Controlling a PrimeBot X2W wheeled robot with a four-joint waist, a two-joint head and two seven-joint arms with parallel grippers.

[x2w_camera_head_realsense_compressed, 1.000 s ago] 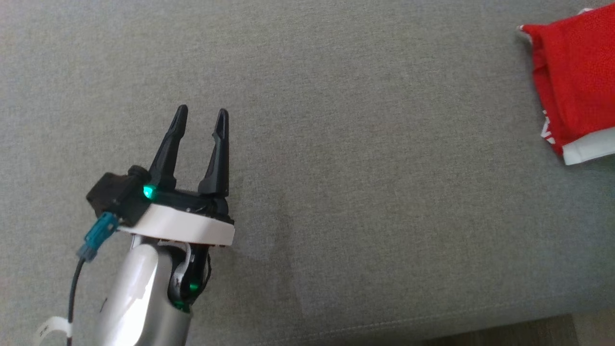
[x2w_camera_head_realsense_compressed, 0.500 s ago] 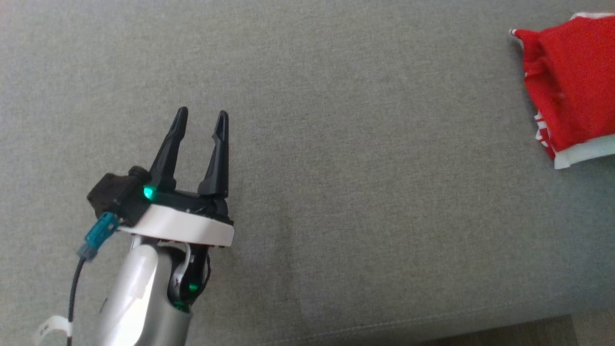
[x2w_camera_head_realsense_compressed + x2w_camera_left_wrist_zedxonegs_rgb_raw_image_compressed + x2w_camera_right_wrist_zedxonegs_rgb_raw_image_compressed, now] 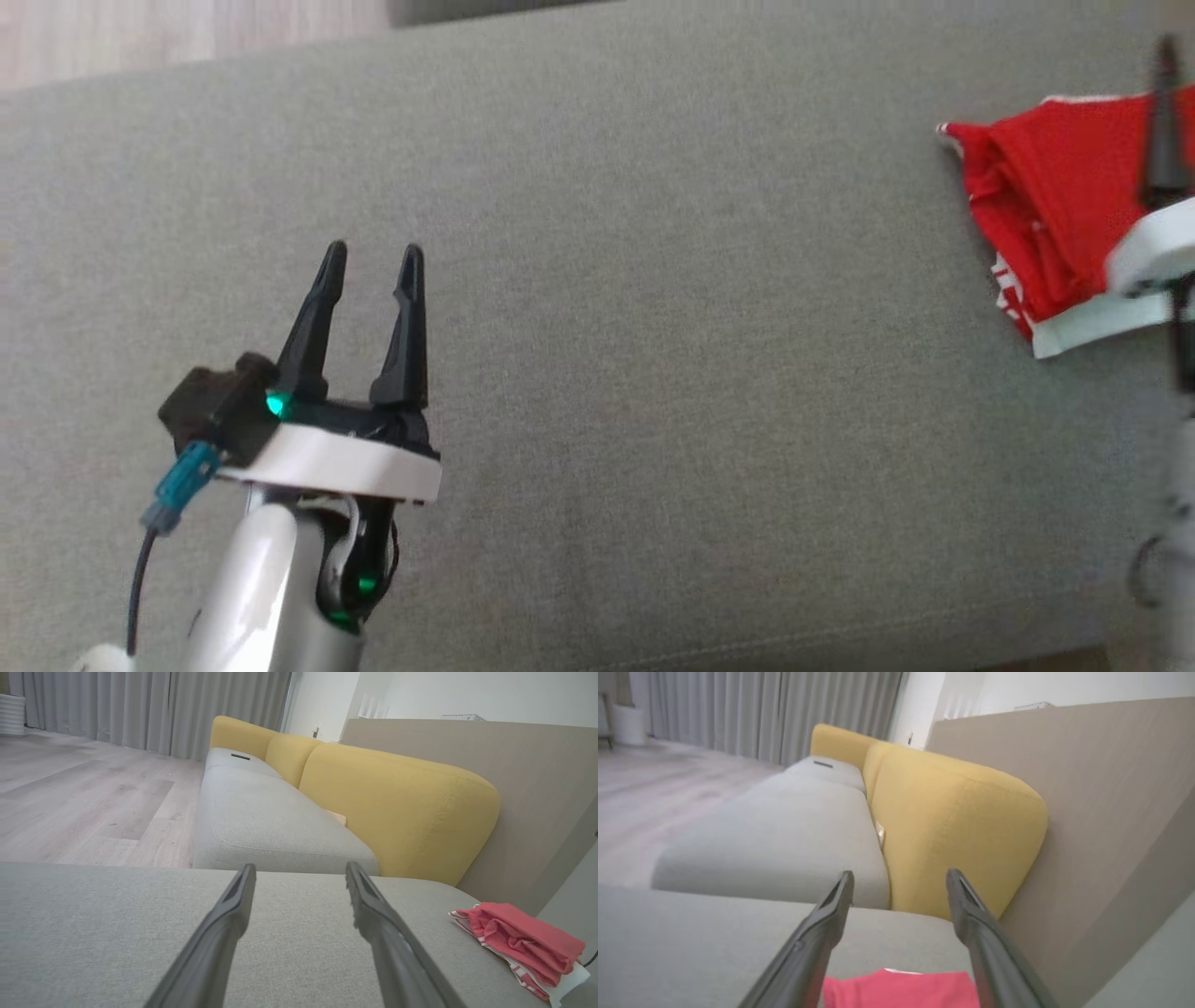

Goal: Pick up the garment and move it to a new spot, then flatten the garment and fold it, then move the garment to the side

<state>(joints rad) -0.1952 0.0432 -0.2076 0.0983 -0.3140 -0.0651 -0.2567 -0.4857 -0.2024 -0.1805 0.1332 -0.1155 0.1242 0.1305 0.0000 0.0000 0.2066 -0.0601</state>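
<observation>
Two grippers are at work here, and both stand with their jaws spread wide and nothing between them. The left gripper (image 3: pixel 372 257) hangs over the bare left part of the grey seat cushion (image 3: pixel 653 327), well apart from the cloth. The right gripper (image 3: pixel 899 873) is at the far right, well above the garment (image 3: pixel 1055 205).

The garment is a red piece with white trim, lying in a compact, layered bundle on the right end of the cushion, close to the yellow backrest (image 3: pixel 397 807). In the right wrist view its red cloth (image 3: pixel 901 989) shows low between the two open fingers. The fingers are clear of it.

Judging by how it lies (bundled in layers and off to one side), the folding looks done and the step in hand is the last one, setting the garment aside. The open jaws over it suggest that this placement is at its end.

The next move probably calls for the right arm to draw farther back, leaving the fold undisturbed. If the bundle needs to sit farther right, a fresh pinch through all its layers would be needed instead.
</observation>
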